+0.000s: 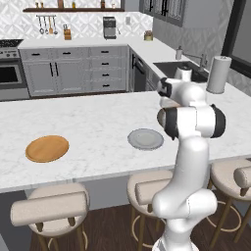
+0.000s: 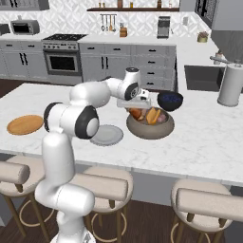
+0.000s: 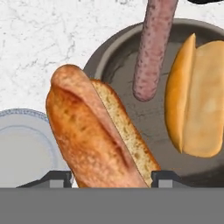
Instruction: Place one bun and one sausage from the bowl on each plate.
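Two base cameras behind me face twelve o'clock, sharing the counter (image 1: 98, 132) and grey plate (image 2: 106, 135); my hand camera hangs close over the bowl (image 3: 131, 57).

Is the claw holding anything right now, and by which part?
The claw straddles one end of a bun in the bowl, but whether it grips yet cannot be told.

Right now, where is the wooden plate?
The wooden plate sits far left on the counter, apart from the grey plate.
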Robot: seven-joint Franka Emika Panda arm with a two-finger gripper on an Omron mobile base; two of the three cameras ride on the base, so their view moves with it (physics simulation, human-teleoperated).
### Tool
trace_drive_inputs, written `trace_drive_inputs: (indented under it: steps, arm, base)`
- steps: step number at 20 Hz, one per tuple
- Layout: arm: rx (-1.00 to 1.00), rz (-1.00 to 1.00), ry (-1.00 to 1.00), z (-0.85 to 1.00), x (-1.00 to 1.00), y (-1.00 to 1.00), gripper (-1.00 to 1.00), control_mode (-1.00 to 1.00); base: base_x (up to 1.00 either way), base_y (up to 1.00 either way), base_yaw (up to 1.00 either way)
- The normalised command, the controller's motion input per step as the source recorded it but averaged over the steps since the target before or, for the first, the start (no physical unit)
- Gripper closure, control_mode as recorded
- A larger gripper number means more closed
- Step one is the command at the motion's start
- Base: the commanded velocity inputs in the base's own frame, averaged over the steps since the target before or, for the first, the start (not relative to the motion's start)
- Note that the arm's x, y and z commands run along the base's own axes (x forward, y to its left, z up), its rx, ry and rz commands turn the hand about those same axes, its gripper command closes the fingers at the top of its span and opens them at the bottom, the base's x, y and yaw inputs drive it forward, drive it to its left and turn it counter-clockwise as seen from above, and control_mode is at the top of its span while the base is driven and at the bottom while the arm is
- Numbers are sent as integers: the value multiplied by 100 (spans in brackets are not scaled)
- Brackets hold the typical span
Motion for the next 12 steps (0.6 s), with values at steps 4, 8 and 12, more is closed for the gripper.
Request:
trace_drive_inputs:
  steps: [4, 8, 12]
  arm:
    - [10, 0, -6, 19, -67, 63, 100, -100]
    - [8, 0, -22, 0, -100, 99, 100, -100]
    - [1, 0, -15, 0, -81, 100, 100, -100]
  base:
    - [0, 0, 0]
    - [0, 0, 0]
    - [0, 0, 0]
